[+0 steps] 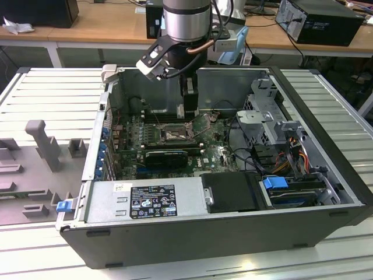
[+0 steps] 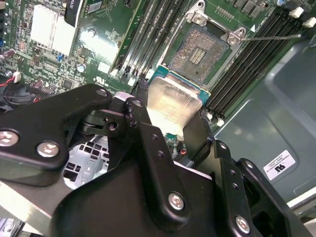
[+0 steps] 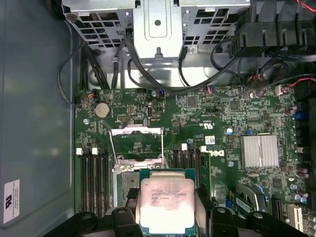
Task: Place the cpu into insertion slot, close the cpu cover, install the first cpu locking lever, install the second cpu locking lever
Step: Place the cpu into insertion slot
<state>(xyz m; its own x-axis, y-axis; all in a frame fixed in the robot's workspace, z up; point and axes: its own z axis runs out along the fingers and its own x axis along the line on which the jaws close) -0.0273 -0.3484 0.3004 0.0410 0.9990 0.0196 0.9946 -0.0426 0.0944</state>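
Observation:
My gripper (image 1: 187,112) reaches down into the open computer case and is shut on the cpu (image 2: 173,101), a pale silvery square chip clamped by its edges between the black fingers (image 2: 143,128). In both wrist views the cpu (image 3: 167,205) hovers just off the insertion slot (image 2: 200,49), whose dark pin field is uncovered. In the exterior view the slot (image 1: 173,135) lies on the green board just below the gripper. The cpu cover (image 3: 137,143) is swung open away from the slot. It stands tilted up (image 1: 204,124) at the slot's right in the exterior view. A thin wire locking lever (image 2: 271,37) sticks out, released.
Black memory slots (image 3: 94,173) flank the socket. A finned heatsink (image 3: 259,150) sits on the board. The power supply box (image 1: 145,201) fills the case's near side. The metal drive cage (image 1: 265,122) and its cables (image 3: 197,86) stand at the exterior view's right.

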